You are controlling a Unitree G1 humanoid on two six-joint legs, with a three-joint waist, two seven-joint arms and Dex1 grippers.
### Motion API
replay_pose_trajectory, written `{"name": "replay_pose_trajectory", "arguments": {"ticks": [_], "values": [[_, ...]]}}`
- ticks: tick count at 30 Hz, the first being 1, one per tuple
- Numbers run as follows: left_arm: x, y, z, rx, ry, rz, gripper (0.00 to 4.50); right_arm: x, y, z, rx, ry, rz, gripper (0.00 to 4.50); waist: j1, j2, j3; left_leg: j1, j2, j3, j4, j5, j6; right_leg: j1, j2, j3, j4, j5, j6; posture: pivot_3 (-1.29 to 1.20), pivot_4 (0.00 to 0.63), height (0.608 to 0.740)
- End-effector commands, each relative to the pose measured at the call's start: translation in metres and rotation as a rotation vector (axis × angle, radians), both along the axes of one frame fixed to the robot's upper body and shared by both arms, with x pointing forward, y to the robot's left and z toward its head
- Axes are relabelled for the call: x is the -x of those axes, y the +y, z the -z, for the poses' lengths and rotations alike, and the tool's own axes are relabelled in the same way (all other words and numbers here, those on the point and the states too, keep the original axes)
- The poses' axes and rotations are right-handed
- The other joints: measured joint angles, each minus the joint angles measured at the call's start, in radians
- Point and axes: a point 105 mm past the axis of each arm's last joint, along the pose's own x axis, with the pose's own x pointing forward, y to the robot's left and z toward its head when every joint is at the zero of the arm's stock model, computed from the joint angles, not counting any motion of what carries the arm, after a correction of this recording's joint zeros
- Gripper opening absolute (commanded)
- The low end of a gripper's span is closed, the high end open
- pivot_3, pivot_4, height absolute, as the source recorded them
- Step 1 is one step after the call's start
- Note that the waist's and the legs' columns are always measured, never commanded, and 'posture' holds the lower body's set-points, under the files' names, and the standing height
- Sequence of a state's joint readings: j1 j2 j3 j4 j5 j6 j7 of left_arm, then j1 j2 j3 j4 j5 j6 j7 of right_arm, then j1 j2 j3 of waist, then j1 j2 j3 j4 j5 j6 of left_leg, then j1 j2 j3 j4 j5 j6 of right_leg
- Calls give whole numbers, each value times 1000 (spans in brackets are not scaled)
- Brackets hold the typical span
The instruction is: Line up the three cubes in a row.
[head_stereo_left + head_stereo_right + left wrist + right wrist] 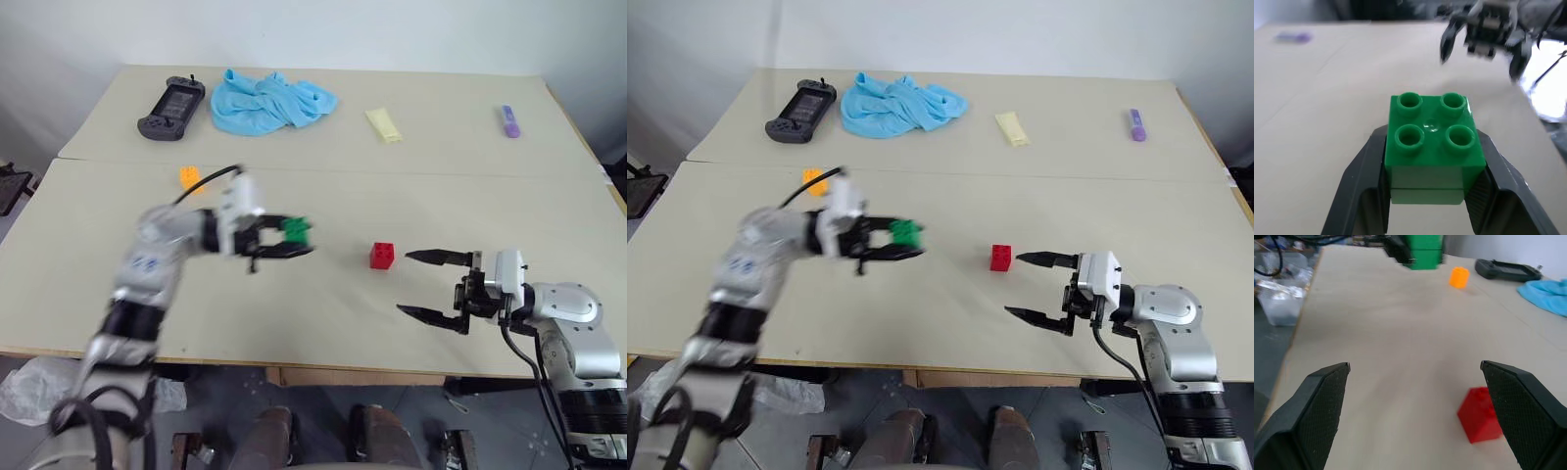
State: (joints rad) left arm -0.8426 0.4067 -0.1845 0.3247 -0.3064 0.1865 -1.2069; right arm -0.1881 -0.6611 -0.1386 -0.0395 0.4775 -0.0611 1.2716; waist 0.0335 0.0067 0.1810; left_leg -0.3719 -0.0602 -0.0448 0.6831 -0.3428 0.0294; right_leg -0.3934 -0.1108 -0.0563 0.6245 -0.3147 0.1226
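Green cube (1432, 142), studs up, sits clamped between the two black fingers (1364, 186) of the left gripper (284, 238), which carries it above the pale worktop (323, 323) left of the middle. Red cube (383, 256) rests on the worktop near the middle, just beside the upper fingertip of the right gripper (423, 285) and apart from it. That gripper points level toward the robot's left with its fingers (1322, 401) spread wide and nothing between them; in the right wrist view the red cube lies close to one finger, outside the grip. Orange cube (190, 177) stands farther back on the left, near the seam where two worktop panels meet, well apart from the other two cubes. Along the far edge lie a black handheld game controller (171, 107), a crumpled blue cloth (269, 100), a pale yellow tube (383, 124) and a small purple item (509, 120), all well away from the cubes. In the left wrist view the right gripper shows beyond the green cube, its fingers apart.
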Motion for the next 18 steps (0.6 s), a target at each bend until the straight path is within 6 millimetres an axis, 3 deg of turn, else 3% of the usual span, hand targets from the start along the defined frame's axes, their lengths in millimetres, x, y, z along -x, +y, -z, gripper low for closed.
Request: {"name": "replay_pose_trajectory", "arguments": {"ticks": [1,5,8,18], "values": [[-21,-20,31,-131,24,-22,1527,4,-18,-11,14,-56,81,4500,-10,0,0,0,0,2,0,0,1,0,0,0,0,0,0,0,150,740],[-25,-26,63,-250,39,22,1527,9,-26,-11,26,-67,134,4500,-21,-1,1,1,3,6,-2,0,1,-1,2,1,-1,0,1,0,150,740],[-34,-25,66,-219,61,-22,1527,15,-29,-12,18,-74,167,4500,-17,-3,2,0,4,5,-1,1,-1,-2,2,0,0,0,1,0,150,740],[-47,7,74,-226,79,-118,1527,30,-29,-7,2,-61,226,4500,-4,-5,3,0,1,4,1,1,0,-2,0,1,1,1,2,0,150,740]]}}
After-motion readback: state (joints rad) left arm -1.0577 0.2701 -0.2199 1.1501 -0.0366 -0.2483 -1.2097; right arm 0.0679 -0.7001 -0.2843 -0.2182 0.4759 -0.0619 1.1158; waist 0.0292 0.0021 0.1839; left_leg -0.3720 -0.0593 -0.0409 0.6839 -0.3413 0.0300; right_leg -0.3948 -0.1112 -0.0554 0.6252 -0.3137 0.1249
